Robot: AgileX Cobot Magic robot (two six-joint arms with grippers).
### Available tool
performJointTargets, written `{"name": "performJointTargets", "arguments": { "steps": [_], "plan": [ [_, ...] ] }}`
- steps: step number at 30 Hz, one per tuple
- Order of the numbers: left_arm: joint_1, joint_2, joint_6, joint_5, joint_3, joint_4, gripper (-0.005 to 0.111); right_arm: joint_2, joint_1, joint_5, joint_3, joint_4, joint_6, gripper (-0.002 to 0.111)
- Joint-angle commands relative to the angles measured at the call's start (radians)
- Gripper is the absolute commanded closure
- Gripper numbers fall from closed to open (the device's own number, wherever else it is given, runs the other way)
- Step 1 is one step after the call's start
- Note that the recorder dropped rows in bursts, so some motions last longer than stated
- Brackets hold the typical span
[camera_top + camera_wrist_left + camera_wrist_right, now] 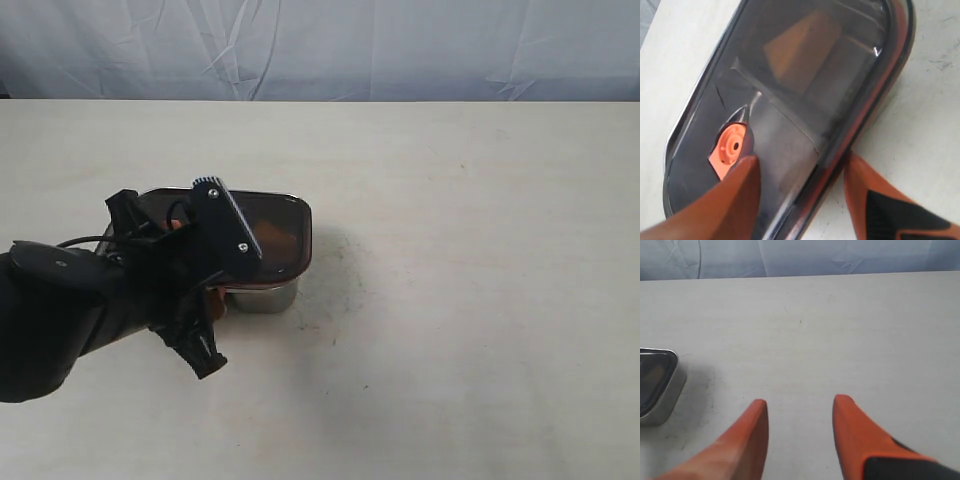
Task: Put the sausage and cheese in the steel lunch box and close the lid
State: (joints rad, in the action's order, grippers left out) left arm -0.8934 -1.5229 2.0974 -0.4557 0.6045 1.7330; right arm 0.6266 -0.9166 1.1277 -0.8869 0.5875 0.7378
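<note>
Two hands stood with fingers spread, holding nothing: the left hand, angled in from the frame's lower left, straddled an edge of the lid, seated on the steel lunch box left of centre, cheese dim beneath. The right hand hung over pale bench; wrinkled whitish cloth crossed the top.

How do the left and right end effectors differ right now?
The left end effector straddles the rim of the lid, one finger above it; the right end effector hangs over the table, nothing between its fingers. The left is at the steel lunch box; the right, apart from it. Both are open.
</note>
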Motion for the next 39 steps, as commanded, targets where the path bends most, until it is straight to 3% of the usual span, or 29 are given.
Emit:
{"name": "performJointTargets", "arguments": {
  "steps": [1, 5, 10, 20, 23, 26, 29, 33, 36, 39],
  "plan": [
    [-0.002, 0.015, 0.031, 0.009, -0.007, 0.011, 0.057, -0.007, 0.001, -0.005, -0.006, 0.003, -0.003, 0.066],
    [-0.047, 0.015, 0.031, 0.036, -0.039, 0.011, 0.057, -0.007, 0.001, -0.005, -0.006, 0.012, -0.003, 0.066],
    [-0.047, 0.022, 0.031, 0.000, -0.039, 0.011, 0.057, -0.007, 0.001, -0.005, -0.006, 0.012, -0.005, 0.066],
    [-0.047, 0.293, 0.008, -0.057, -0.039, 0.011, 0.058, -0.007, 0.001, -0.005, -0.006, 0.016, -0.005, 0.066],
    [-0.047, 0.335, -0.085, -0.192, -0.039, 0.011, 0.072, -0.007, 0.001, -0.005, -0.006, 0.016, -0.005, 0.066],
    [-0.047, 0.350, -0.086, -0.342, -0.039, 0.011, 0.104, -0.007, 0.001, -0.005, -0.006, 0.016, -0.005, 0.066],
    [-0.043, 0.353, 0.000, -0.442, -0.037, 0.011, 0.107, -0.007, 0.001, -0.007, -0.006, 0.016, -0.005, 0.066],
    [0.035, 0.351, 0.031, -0.528, -0.004, 0.011, 0.107, -0.007, 0.001, -0.041, -0.006, 0.016, -0.005, 0.066],
    [0.139, 0.339, 0.031, -0.615, 0.019, -0.079, 0.107, -0.007, 0.001, -0.058, -0.006, 0.009, -0.005, 0.066],
    [0.292, 0.336, 0.031, -0.591, 0.054, -0.120, 0.107, -0.007, 0.001, -0.058, -0.006, -0.003, -0.005, 0.066]
  ]
}}
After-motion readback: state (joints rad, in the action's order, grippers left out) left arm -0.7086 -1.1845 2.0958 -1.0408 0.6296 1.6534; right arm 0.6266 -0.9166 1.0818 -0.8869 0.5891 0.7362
